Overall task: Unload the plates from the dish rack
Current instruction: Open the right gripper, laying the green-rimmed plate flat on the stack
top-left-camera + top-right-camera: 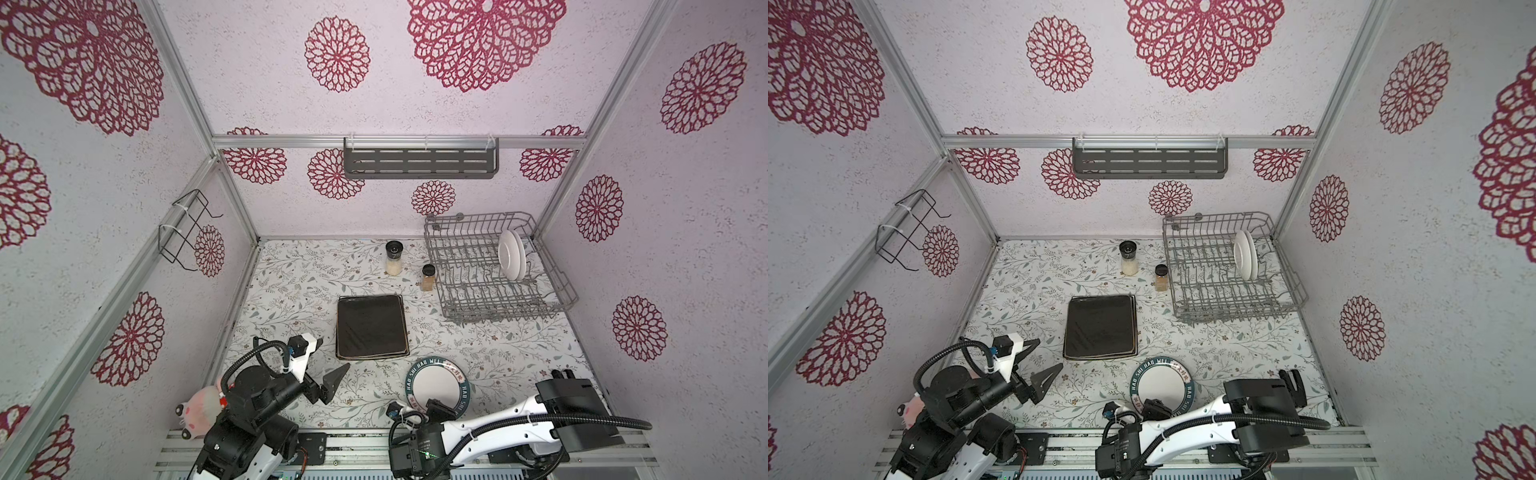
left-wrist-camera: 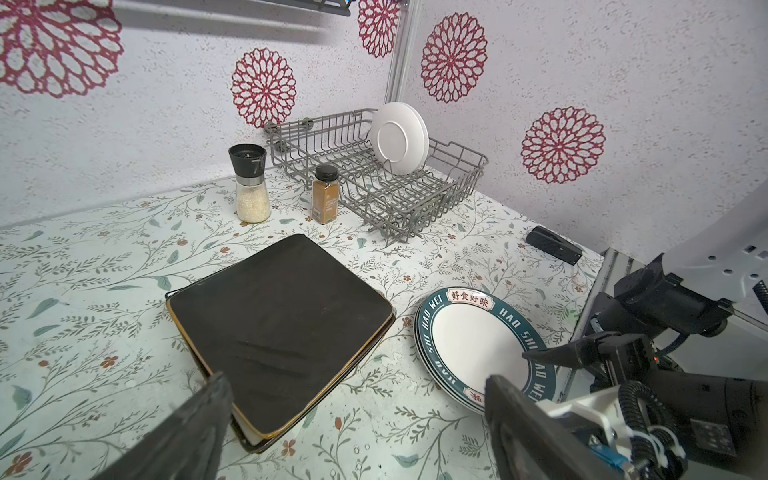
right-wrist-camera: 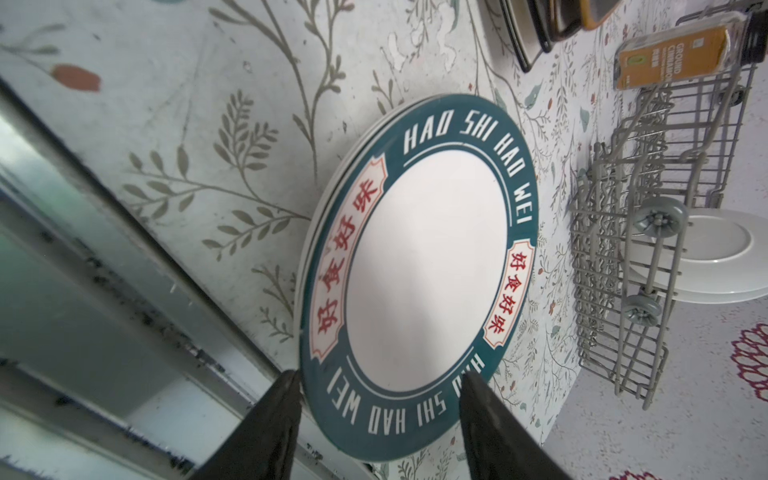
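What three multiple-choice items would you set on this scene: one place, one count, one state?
1. Where on the table are the green-rimmed plates?
A. near edge, by the right gripper
B. far left corner
C. far right corner

2. How many plates stand in the dish rack?
A. none
B. two
C. five

3. The left gripper is:
A. shut on a plate
B. shut, empty
C. open, holding nothing

Key:
1 A: in both top views they lie flat at the near edge, under that gripper's fingers.
2 B: two white plates stand upright at the rack's right side.
3 C: its jaws are wide apart over bare table.
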Tool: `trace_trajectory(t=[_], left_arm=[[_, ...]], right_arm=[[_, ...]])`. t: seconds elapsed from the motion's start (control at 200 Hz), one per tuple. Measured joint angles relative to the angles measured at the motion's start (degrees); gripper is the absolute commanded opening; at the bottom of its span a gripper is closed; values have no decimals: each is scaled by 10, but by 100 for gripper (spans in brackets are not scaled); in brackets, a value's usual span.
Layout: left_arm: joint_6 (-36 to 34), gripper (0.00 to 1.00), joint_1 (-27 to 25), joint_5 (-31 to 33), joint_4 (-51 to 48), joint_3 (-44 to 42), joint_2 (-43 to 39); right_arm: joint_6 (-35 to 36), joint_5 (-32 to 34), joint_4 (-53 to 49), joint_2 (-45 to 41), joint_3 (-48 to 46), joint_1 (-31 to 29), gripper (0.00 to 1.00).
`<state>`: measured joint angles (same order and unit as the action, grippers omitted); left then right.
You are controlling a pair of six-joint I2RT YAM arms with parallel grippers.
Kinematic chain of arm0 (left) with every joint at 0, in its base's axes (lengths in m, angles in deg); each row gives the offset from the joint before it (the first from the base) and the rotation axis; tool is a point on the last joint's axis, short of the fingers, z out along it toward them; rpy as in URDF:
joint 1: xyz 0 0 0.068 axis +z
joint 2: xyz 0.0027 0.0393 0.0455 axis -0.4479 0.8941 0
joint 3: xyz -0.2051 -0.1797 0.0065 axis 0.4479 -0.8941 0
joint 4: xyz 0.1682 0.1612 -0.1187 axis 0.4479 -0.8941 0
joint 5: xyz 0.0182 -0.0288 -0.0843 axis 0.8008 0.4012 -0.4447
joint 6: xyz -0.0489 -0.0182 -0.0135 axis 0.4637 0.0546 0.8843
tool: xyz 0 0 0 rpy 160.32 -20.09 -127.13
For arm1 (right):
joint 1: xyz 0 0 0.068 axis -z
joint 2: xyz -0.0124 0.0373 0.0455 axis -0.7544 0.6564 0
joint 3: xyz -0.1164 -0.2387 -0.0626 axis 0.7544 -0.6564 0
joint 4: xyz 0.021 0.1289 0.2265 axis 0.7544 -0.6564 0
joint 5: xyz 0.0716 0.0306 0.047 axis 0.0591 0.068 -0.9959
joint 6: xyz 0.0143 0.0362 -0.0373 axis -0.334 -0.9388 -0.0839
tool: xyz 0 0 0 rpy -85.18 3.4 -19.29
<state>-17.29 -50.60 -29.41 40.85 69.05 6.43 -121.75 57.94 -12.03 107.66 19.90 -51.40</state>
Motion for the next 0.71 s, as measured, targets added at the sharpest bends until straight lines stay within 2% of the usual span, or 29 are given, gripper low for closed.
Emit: trace_trajectory(t=[0.42, 0.555, 0.705], left_arm=[[0, 97, -1, 0, 0, 0, -1], [0, 97, -1, 2, 0, 0, -1], [0, 97, -1, 3, 0, 0, -1]], right_arm=[[0, -6, 1, -12, 0, 2, 67], [1, 1, 16, -76, 0, 19, 68], [19, 17, 51, -170, 0, 71, 69]])
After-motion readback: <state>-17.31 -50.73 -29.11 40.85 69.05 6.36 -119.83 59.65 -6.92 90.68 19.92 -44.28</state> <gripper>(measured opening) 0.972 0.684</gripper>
